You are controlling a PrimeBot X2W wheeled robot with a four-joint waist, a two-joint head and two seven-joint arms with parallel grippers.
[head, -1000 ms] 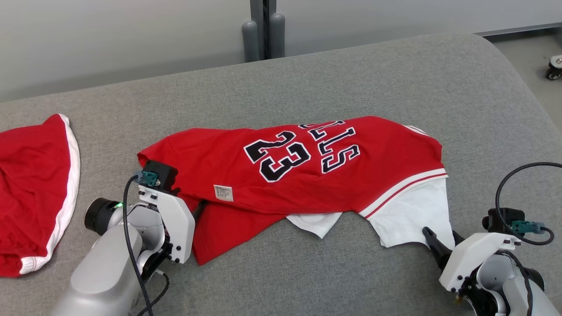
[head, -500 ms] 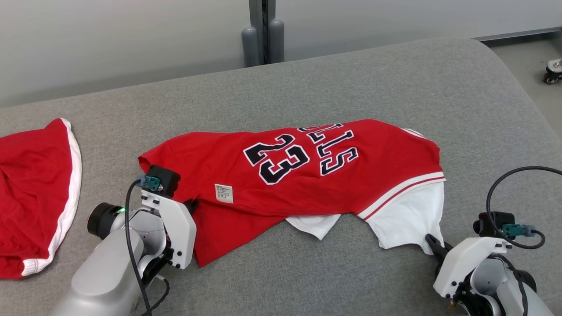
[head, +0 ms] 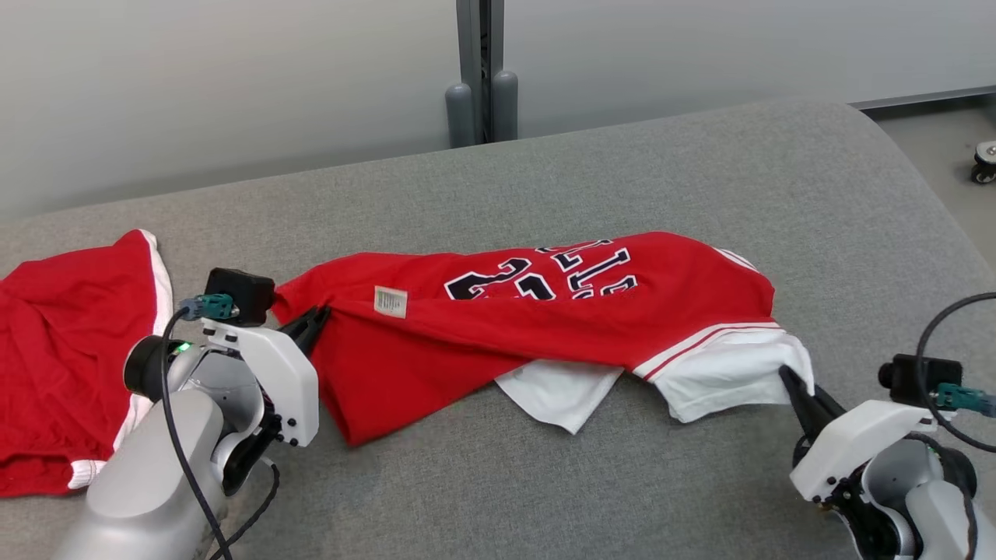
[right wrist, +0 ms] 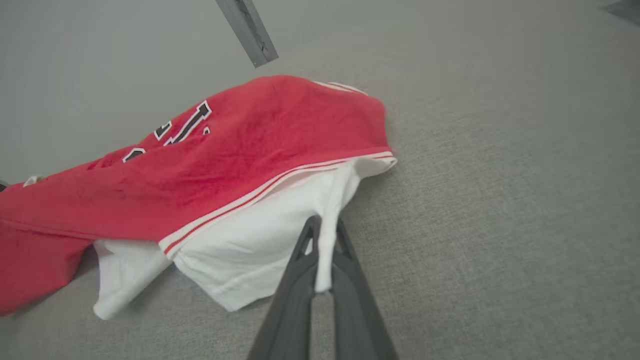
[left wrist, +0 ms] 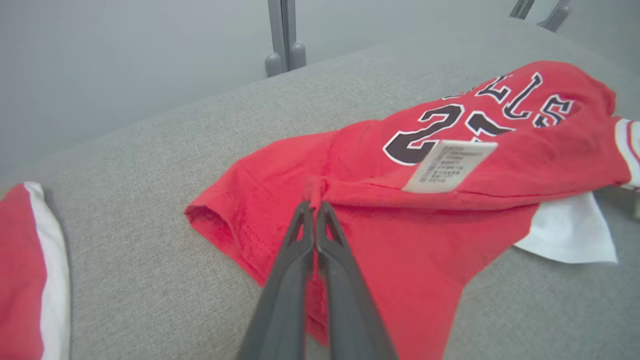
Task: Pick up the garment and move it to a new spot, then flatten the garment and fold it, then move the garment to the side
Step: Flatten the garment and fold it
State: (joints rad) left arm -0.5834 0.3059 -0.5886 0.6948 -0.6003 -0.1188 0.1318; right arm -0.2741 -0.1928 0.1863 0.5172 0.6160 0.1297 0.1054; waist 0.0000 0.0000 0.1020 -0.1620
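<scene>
Red cotton jersey with white sleeves lies in the middle of a grey fabric-covered surface. Its long axis runs left to right. The red hem end points to the robot's left and the white sleeve end to its right. A black-and-white number and lettering sit on top, partly hidden by a fold. A white care label shows near the left end.

The left gripper has its fingers closed on a pinch of red cloth at the left end. The right gripper has its fingers closed on the edge of a white sleeve at the right end. The cloth rises into a ridge at each pinch. The middle sags, with a red flap and a second white sleeve spread on the surface towards the robot.

A second red garment with white trim lies well apart, at the far left. Nothing lies between the two garments.

Beyond the far edge stand a grey post and a pale grey wall. A caster wheel rests on the floor at the far right.
</scene>
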